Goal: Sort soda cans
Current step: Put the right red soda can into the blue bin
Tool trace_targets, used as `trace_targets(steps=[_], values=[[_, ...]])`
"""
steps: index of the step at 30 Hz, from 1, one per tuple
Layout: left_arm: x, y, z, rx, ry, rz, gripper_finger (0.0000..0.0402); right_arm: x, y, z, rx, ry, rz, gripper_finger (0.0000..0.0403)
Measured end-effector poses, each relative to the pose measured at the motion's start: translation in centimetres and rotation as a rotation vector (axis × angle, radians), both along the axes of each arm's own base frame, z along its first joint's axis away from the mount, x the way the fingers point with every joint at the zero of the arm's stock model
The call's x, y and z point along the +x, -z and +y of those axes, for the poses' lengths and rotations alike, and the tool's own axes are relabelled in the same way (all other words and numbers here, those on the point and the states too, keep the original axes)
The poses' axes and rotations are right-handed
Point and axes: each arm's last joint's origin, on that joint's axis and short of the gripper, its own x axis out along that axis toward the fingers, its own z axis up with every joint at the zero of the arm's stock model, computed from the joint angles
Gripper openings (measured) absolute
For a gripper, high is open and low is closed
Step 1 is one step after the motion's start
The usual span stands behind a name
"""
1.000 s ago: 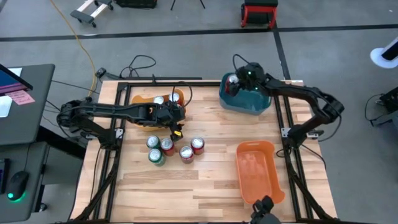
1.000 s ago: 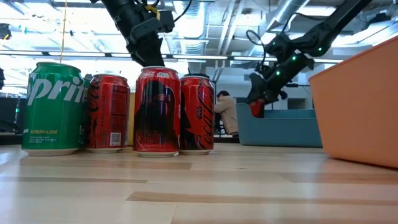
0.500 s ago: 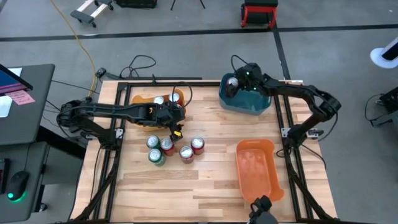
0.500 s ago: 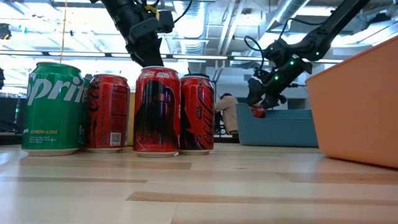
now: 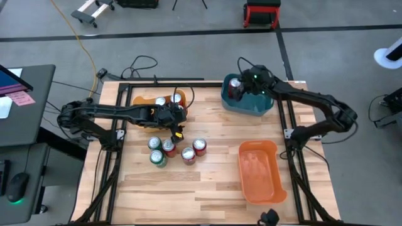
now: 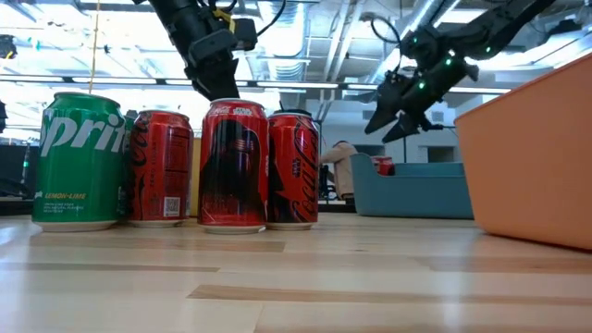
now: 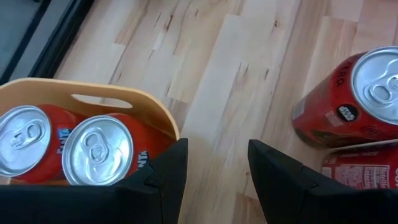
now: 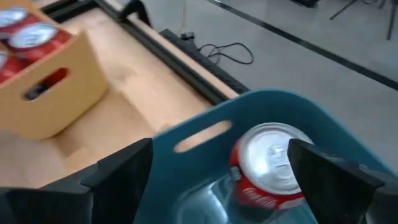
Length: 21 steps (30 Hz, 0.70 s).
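Note:
Several soda cans stand upright in a cluster mid-table: two green ones (image 6: 79,157) and red ones (image 6: 234,165). At least three more cans (image 7: 98,149) stand in the yellow bin (image 7: 112,102) at the far left. One red can (image 8: 270,162) stands upright in the teal bin (image 5: 251,103) at the far right. My right gripper (image 8: 219,149) hangs open above that bin, with the can below and between its fingers, untouched. My left gripper (image 7: 217,146) hovers open at the yellow bin's near rim, above the table, with nothing between its fingers.
An orange bin (image 5: 260,171) lies at the near right. Black frame rails (image 5: 113,157) run along the table's left and right edges. Bare wood lies along the near edge and between the can cluster and the teal bin.
My right gripper has let go of the red can, which now stands in the teal bin. Its fingers have opened wide and it has risen clear above the bin. My left gripper has kept still.

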Motion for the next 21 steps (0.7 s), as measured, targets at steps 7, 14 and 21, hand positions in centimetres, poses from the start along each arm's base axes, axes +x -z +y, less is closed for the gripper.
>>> trace_targets(steps=[7,14,21], values=[[-0.2,0.1,-0.1,-0.037,-0.008,0.015,0.0165,0.7,-2.2,4.2,-0.012,-0.121,-0.041,0.0385],[-1.7,-0.3,-1.6,-0.076,0.020,0.081,0.0165,2.0,-3.2,9.5,0.004,-0.313,-0.059,0.0384],[-0.6,0.2,-4.6,-0.157,0.195,0.052,0.0166,3.2,-3.8,14.7,0.020,-0.498,-0.099,0.0384]])
